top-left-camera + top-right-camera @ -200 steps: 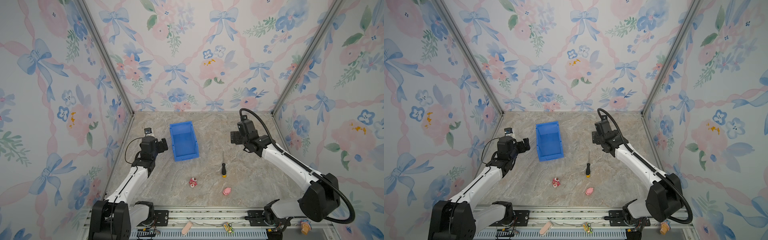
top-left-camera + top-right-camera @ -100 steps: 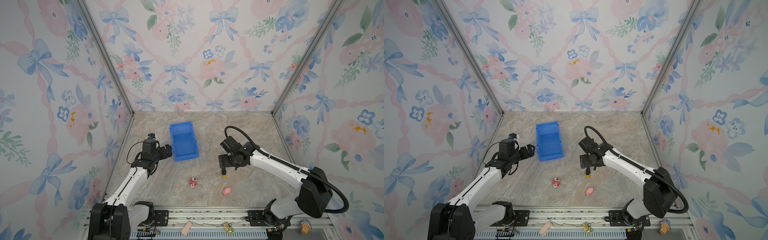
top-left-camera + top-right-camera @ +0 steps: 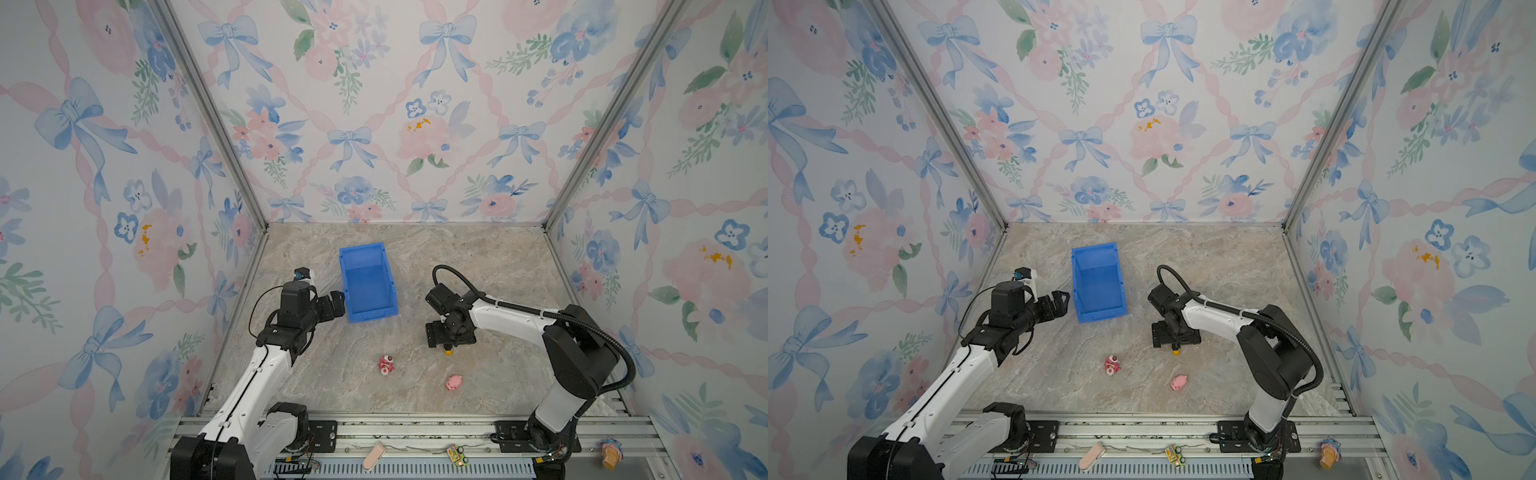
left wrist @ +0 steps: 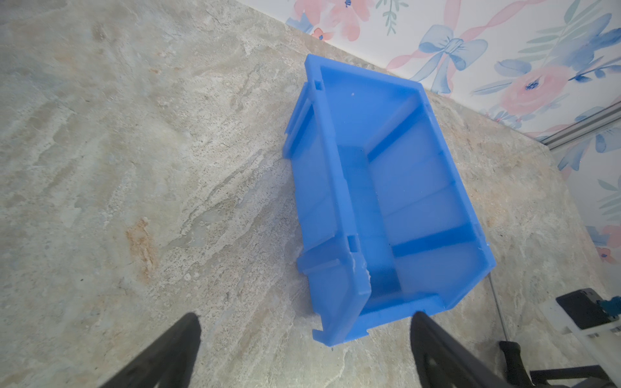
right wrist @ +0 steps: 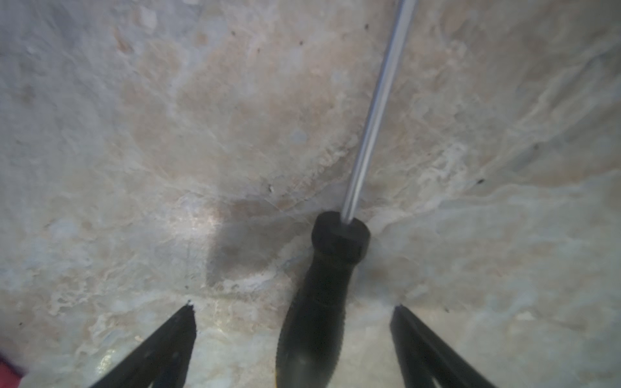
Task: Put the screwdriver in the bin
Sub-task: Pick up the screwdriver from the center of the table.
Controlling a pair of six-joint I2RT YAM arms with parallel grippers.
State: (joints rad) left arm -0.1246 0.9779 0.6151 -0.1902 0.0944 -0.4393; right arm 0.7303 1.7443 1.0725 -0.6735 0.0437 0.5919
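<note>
We find the right gripper (image 5: 294,306) low over the table (image 3: 478,257). Its two fingers are spread to either side of the screwdriver (image 5: 336,242) handle, with bare marble showing between each finger and the handle, so nothing is pinched. In both top views this gripper covers most of the tool, and we see only its yellow-orange butt end poking out on the near side. The screwdriver lies flat on the table, to the right of the bin (image 3: 345,282) and nearer than it, well apart. The left gripper (image 4: 304,315) is also spread wide and holds nothing, just beside the bin's near left corner. A red-and-white toy (image 3: 386,365) and a pink pig toy (image 3: 454,382) sit nearer.
</note>
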